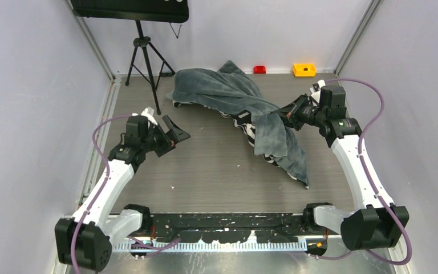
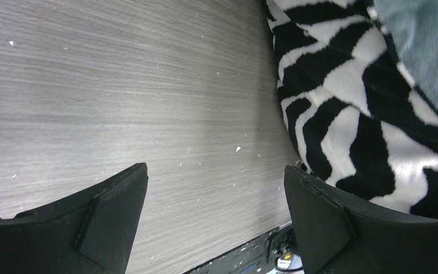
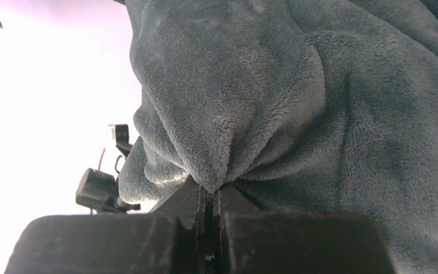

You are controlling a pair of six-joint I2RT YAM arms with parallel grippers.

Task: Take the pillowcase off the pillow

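Note:
The dark grey fuzzy pillowcase (image 1: pixel 228 94) lies crumpled across the far middle of the table, with a long flap (image 1: pixel 288 148) trailing toward the near right. Zebra-striped fabric (image 1: pixel 250 128) shows under it, and fills the right of the left wrist view (image 2: pixel 365 108). My right gripper (image 1: pixel 282 116) is shut on a bunched fold of the grey pillowcase (image 3: pixel 234 114) and holds it up off the table. My left gripper (image 1: pixel 174 134) is open and empty above bare table, left of the fabric. The white pillow is hidden.
A black tripod (image 1: pixel 142 57) stands at the far left under a dark panel. A red block (image 1: pixel 259 69) and a yellow block (image 1: pixel 304 69) lie by the back wall. A metal rail (image 1: pixel 105 114) borders the table's left edge.

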